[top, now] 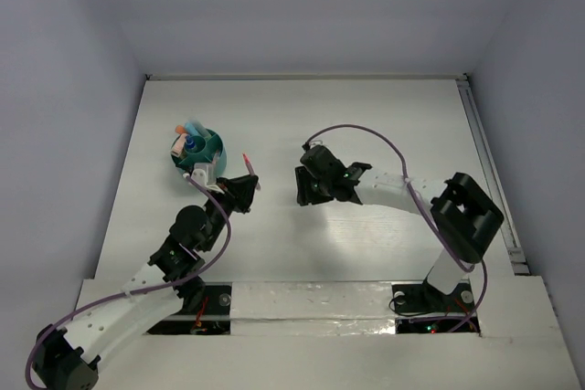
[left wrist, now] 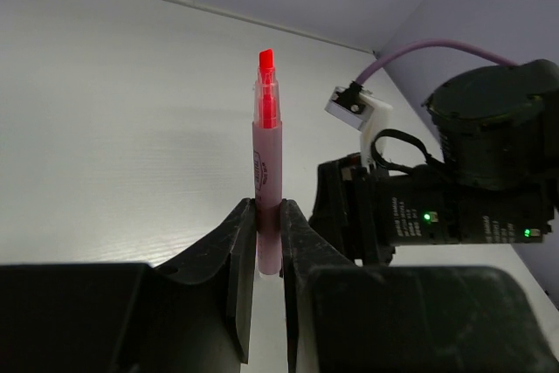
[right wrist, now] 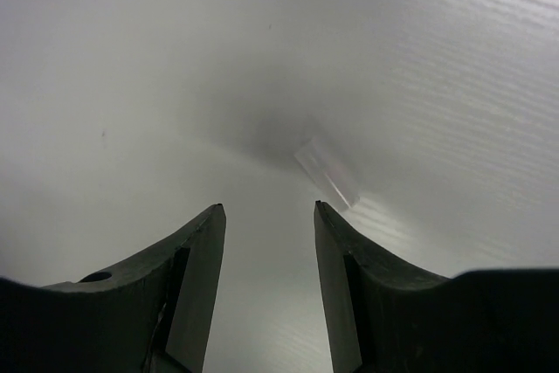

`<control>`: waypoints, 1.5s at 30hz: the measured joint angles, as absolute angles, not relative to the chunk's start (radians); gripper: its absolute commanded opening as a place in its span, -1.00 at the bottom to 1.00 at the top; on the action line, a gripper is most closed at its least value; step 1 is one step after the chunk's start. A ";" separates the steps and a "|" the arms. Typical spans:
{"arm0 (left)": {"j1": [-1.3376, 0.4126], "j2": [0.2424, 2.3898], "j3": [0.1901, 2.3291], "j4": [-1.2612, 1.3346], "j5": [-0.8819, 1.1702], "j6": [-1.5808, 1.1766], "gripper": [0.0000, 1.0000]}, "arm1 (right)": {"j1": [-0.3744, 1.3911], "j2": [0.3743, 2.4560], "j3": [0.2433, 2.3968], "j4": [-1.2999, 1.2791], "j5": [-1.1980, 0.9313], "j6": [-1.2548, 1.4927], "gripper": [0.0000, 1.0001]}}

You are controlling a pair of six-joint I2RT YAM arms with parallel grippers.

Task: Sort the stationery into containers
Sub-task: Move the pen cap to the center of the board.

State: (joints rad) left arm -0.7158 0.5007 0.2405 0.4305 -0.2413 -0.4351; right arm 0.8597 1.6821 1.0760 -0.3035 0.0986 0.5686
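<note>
My left gripper [top: 243, 191] is shut on a pink highlighter [top: 249, 169] with a bare red tip. In the left wrist view the highlighter [left wrist: 266, 163] stands up out of my left gripper [left wrist: 268, 220], held by its lower end. The round teal pot [top: 203, 146] stands just up-left of this gripper, with several pens and a blue-capped tube in it. My right gripper [top: 309, 191] is open and empty at mid-table. In the right wrist view my right gripper [right wrist: 266, 209] hovers over a small clear cap [right wrist: 327, 170] that lies on the table, just beyond the right finger.
The right arm's wrist [left wrist: 454, 185] is close to the right of the highlighter. A white table [top: 366, 125] is bounded by grey walls at the back and sides. A rail [top: 489, 171] runs along the table's right edge.
</note>
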 measured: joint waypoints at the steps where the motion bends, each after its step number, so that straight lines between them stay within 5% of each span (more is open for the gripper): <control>1: -0.716 0.500 0.239 0.430 -0.238 -0.436 -1.00 | 0.855 1.703 1.095 -0.305 0.110 0.562 0.02; 19: -0.716 0.480 0.236 0.430 -0.213 -0.444 -1.00 | 0.778 1.893 1.214 -0.300 0.149 0.350 -0.13; 25: -0.716 0.483 0.236 0.430 -0.212 -0.444 -1.00 | 0.766 1.903 1.217 -0.278 0.133 0.266 -0.33; 34: -0.716 0.496 0.236 0.431 -0.210 -0.444 -1.00 | 0.764 1.876 1.145 -0.162 0.010 0.069 -0.75; 45: -0.716 0.479 0.236 0.426 -0.221 -0.443 -1.00 | 0.764 1.862 1.103 -0.094 -0.323 -0.158 -0.77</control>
